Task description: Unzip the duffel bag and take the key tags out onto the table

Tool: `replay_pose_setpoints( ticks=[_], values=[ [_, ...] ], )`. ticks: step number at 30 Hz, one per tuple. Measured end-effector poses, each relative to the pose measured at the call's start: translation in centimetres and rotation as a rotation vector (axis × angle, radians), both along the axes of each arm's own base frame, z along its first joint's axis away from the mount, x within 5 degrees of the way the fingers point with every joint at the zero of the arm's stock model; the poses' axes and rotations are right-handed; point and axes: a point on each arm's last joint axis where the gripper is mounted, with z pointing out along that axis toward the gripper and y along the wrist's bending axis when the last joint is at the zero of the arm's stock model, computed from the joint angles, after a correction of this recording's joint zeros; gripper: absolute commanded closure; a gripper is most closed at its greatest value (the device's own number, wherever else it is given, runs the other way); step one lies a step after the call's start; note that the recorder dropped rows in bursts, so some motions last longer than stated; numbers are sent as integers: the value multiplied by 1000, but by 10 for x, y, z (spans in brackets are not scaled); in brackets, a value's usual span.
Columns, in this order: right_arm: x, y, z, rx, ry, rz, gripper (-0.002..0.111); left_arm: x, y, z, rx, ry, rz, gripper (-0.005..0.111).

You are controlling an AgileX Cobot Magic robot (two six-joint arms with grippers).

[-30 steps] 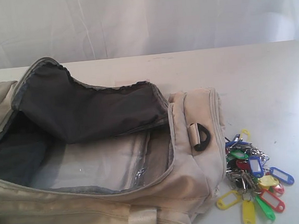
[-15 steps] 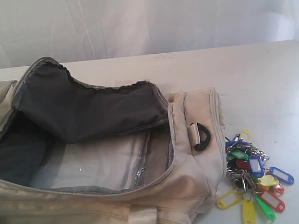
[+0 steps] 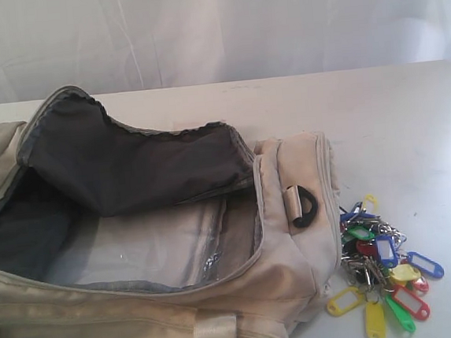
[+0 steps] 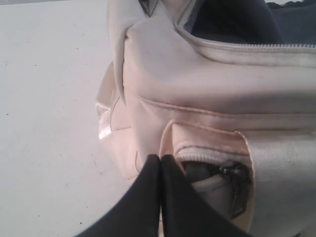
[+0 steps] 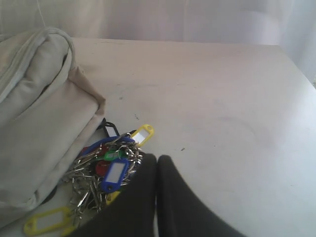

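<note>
The cream duffel bag (image 3: 289, 266) lies on the white table (image 3: 395, 122) with its main zipper undone and its flap folded back, showing dark grey lining. The bunch of coloured key tags (image 3: 380, 270) rests on the table just right of the bag's end, outside it. In the right wrist view my right gripper (image 5: 157, 158) is shut with nothing in it, above the table beside the key tags (image 5: 106, 170). My left gripper (image 4: 160, 158) is shut, most likely on the fabric of the duffel bag (image 4: 207, 84) near a side pocket zipper. Neither gripper shows in the exterior view.
A black D-ring (image 3: 304, 207) sits on the bag's end panel. A pale webbing strap (image 3: 215, 336) crosses the bag's near side. A white curtain (image 3: 213, 28) hangs behind the table. Bare tabletop stretches to the right and behind the tags.
</note>
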Motion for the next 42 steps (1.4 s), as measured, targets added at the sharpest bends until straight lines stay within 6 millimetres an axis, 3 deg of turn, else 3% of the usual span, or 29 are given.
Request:
replay_pose_setpoints(
  ticks=[42],
  values=[
    [0, 0, 0, 0, -4, -6, 108, 0, 0, 0, 0, 0, 0, 107]
  ],
)
